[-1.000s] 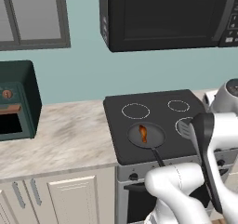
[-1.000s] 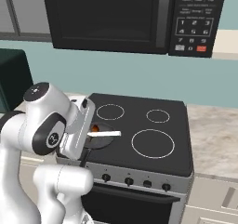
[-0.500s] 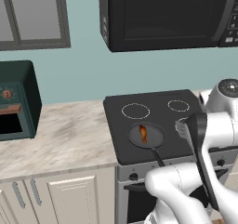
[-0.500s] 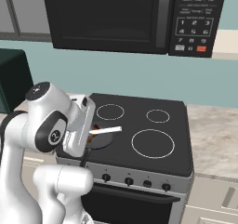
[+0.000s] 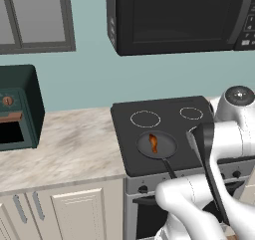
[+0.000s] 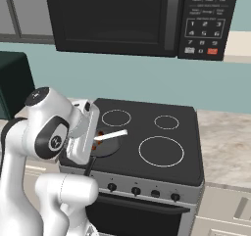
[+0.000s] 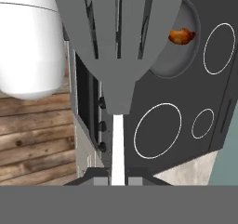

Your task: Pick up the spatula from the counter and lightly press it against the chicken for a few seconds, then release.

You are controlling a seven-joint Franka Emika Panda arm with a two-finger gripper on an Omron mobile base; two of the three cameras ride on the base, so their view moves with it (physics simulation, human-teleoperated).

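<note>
My gripper (image 7: 117,181) is shut on the white handle of the spatula (image 7: 116,42), whose grey slotted head reaches up the hand view. Past the head, the browned chicken piece (image 7: 181,36) lies in a dark round pan (image 7: 179,62) on the stove. From the left base the chicken (image 5: 153,143) sits in the pan (image 5: 164,147) on the front left burner, and the dark spatula (image 5: 199,138) hangs in the air just right of the pan, apart from the chicken. From the right base the white handle (image 6: 111,136) sticks out of the hand (image 6: 83,132) above the pan (image 6: 107,150).
The black stovetop (image 5: 174,127) has three free burner rings. A black microwave (image 5: 179,17) hangs above it. A marble counter (image 5: 69,144) runs to the left, with a dark green toaster oven (image 5: 15,109) at its far end. Counter also lies right of the stove (image 6: 225,137).
The hand and the spatula have drifted slightly to the left, toward the pan. The chicken and pan have not moved, and the grip is unchanged.
</note>
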